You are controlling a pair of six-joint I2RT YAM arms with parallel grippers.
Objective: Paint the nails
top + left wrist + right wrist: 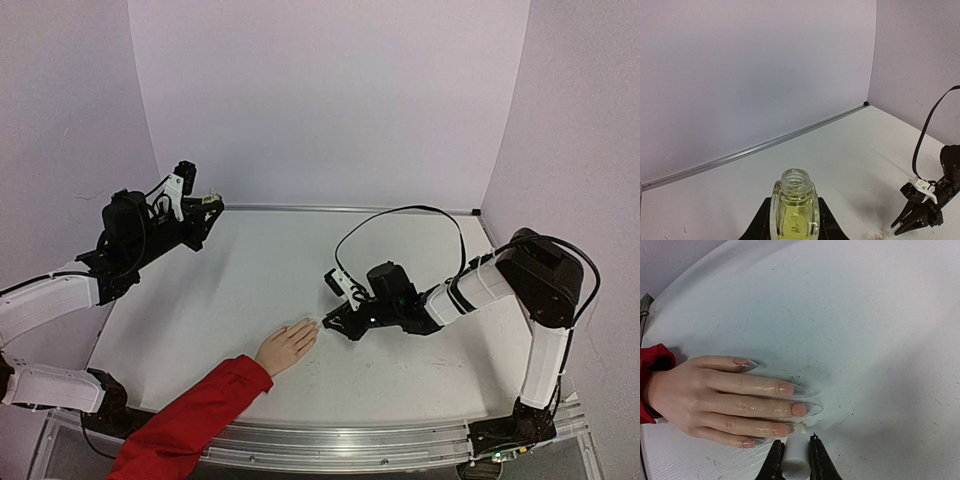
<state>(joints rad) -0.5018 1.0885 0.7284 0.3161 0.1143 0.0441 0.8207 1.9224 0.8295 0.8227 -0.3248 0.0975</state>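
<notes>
Right gripper: jaws clamped narrow on the white brush cap, low over the table, right at the fingertips of the mannequin hand.

Hand lies flat, palm down, fingers together, red sleeve trailing to the near edge. Nails point at the gripper; long clear tips extend past them.

Brush end sits just beside the ring-finger nail. The bristles are hard to make out, so contact is unclear.

Left gripper: closed on the uncapped yellow-green polish bottle, held upright, well apart at the far left.

Risks, as judged:
- Stroke drifting sideways would put polish on skin or table; the nails are narrow and close-set.
- Pressing down too hard could shove the light hand.
- Any tilt of the open bottle spills it.
</notes>
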